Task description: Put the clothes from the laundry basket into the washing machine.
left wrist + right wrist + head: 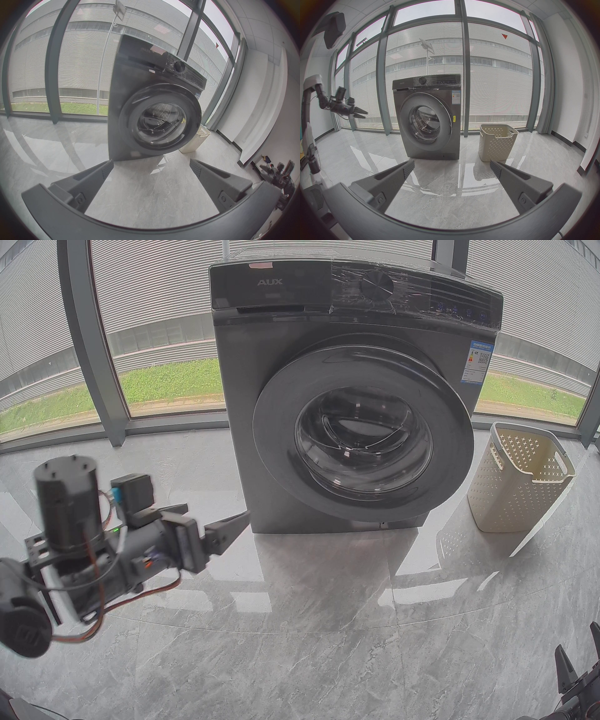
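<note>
The grey front-loading washing machine (356, 396) stands on the floor against the window, its round glass door (362, 434) slightly ajar. To its right stands the cream perforated laundry basket (522, 480), upright; its inner walls look bare from above. My left gripper (212, 524) hangs raised at the left, open, short of the machine's left front corner, with nothing between its fingers. The left wrist view faces the machine (156, 106) past the open gripper (151, 164). My right gripper (578, 649) is low at the right, open and empty, well back from the basket (497, 142).
Glossy grey tile floor (325, 627) spreads wide between me and the machine. Tall windows with dark pillars (94, 346) run behind it. A white wall (568, 93) closes the room on the right, beyond the basket.
</note>
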Controlling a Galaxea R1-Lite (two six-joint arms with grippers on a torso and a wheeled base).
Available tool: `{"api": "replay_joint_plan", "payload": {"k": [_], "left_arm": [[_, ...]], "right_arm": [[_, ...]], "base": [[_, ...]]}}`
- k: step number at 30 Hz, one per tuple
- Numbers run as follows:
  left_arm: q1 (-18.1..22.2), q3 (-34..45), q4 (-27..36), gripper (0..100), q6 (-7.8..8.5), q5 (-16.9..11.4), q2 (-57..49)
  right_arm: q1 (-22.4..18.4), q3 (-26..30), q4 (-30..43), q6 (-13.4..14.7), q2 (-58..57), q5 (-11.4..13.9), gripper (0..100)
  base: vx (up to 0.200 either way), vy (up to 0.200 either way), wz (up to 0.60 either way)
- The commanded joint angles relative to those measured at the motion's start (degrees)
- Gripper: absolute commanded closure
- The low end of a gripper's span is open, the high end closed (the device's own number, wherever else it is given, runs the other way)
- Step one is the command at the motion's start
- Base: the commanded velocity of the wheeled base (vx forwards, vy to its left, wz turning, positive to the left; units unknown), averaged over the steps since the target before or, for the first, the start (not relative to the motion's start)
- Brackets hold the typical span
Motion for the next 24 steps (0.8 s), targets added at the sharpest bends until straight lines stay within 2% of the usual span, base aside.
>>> {"api": "replay_joint_plan", "payload": {"k": [1,3,5,7,9,12,16,17,18,19,22,24], "left_arm": [[3.9,27.9,1.7,0,3.57,2.1,-38.3],[5.1,29.6,3.2,0,4.72,2.2,-43.8],[6.2,29.9,4.1,0,5.07,2.2,-45.8],[11.6,31.8,6.4,0,6.47,1.8,-52.2],[14.8,33.2,8.1,0,7.88,1.3,-57.2],[19.9,35.5,11.7,0,11.66,0.8,-63.1],[23.8,35.5,23.1,0,12.71,-3.3,-73.7],[25.3,35.5,28.5,0,13.68,-5.0,-78.7],[25.5,35.5,32.2,0,15.17,-4.8,-80.1],[25.6,35.5,34.5,0,15.88,-4.2,-79.8],[26.2,35.5,32.3,0,14.82,-0.3,-79.1],[26.2,35.5,32.3,0,14.82,-0.3,-79.1]], "right_arm": [[0.0,0.9,0.0,0.0,-0.4,0.0,0],[0.0,1.0,0.0,0.1,-0.4,-0.1,0],[0.0,1.0,0.0,0.1,-0.4,-0.1,0],[0.0,1.0,0.0,0.1,-0.4,-0.1,0],[0.0,1.0,0.0,0.1,-0.4,-0.1,0],[0.0,1.0,0.0,0.1,-0.4,-0.1,0],[0.0,1.0,0.0,0.1,-0.4,-0.2,0],[0.0,1.0,0.0,0.1,-0.4,-0.1,0],[0.0,1.0,0.0,0.1,-0.4,-0.1,0],[0.0,1.0,0.0,0.1,-0.4,-0.1,0],[0.0,1.0,0.0,0.1,-0.4,-0.2,0],[0.0,1.0,0.0,0.1,-0.4,-0.2,0]], "base": [[0.0,0.0,0.0],[0.0,0.0,0.0],[0.0,0.0,0.0],[0.0,0.0,0.0],[0.0,0.0,0.0],[0.0,0.0,0.0],[0.0,0.0,0.0],[0.0,0.0,0.0],[0.0,0.0,0.0],[0.0,0.0,0.0],[0.0,0.0,0.0],[0.0,0.0,0.0]]}}
